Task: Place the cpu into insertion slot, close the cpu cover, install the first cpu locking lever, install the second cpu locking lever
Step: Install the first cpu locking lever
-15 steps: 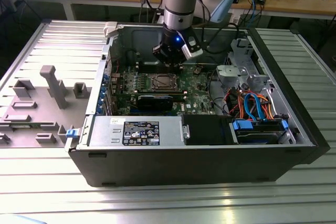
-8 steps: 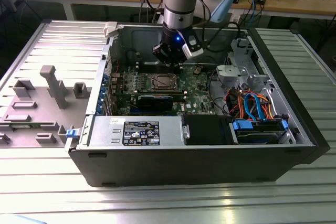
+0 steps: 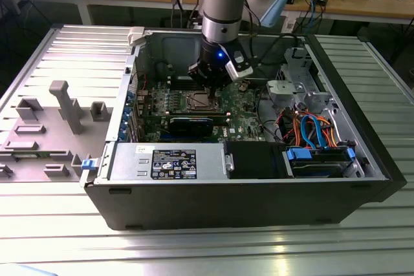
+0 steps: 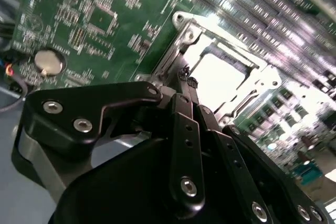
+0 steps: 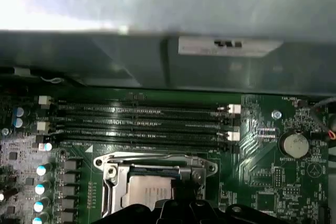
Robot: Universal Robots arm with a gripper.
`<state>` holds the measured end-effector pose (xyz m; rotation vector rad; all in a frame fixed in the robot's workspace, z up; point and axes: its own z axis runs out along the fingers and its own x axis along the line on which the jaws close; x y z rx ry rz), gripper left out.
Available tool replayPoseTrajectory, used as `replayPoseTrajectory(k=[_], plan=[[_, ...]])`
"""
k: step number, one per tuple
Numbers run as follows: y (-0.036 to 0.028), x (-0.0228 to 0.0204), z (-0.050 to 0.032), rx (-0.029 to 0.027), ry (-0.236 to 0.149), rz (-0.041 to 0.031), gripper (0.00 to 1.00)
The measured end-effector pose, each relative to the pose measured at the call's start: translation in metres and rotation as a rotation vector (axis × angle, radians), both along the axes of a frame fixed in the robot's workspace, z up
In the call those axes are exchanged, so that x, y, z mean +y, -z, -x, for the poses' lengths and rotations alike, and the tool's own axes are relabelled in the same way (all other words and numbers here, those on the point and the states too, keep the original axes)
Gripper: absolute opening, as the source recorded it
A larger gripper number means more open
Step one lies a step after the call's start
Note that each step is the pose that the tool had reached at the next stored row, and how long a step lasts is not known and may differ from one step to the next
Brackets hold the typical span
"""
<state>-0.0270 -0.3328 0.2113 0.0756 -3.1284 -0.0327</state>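
Hovering with gripper [image 4: 189, 85] fingers together over the cpu cover [image 4: 247, 85] (thin, stiff, springy metal, probably); pressing its edge seeming wisest.

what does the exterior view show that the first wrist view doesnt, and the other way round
Exterior view alone: the whole open computer case lying on a ribbed metal table, the arm reaching down into it, the power supply and a bundle of blue and orange cables.

First wrist view alone: the long memory slots up close, a round coin battery and a row of small capacitors.

Both: the green motherboard and the insertion slot with its silver metal frame, right under the gripper.
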Motion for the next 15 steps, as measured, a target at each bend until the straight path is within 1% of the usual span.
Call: replayPoseTrajectory(k=[1,2,3,4,8,10,11,12,15], plan=[[0.0005,-0.0053,0.0000,0.0000,0.000,0.0026,0.11],[0.0004,-0.0076,0.0000,0.0000,0.000,0.0060,0.11],[-0.0008,-0.0079,0.0001,0.0002,0.000,0.0077,0.11],[-0.0061,-0.0079,0.0000,0.0001,0.000,0.0081,0.11],[-0.0196,-0.0079,0.0000,0.0000,0.000,0.0079,0.11],[-0.0292,-0.0079,0.0000,-0.0001,0.000,0.0079,0.11],[-0.0315,-0.0079,0.0000,-0.0001,0.000,0.0079,0.11],[-0.0325,-0.0079,0.0000,0.0000,0.000,0.0079,0.11],[-0.0329,-0.0079,0.0000,-0.0002,0.000,0.0075,0.11]])
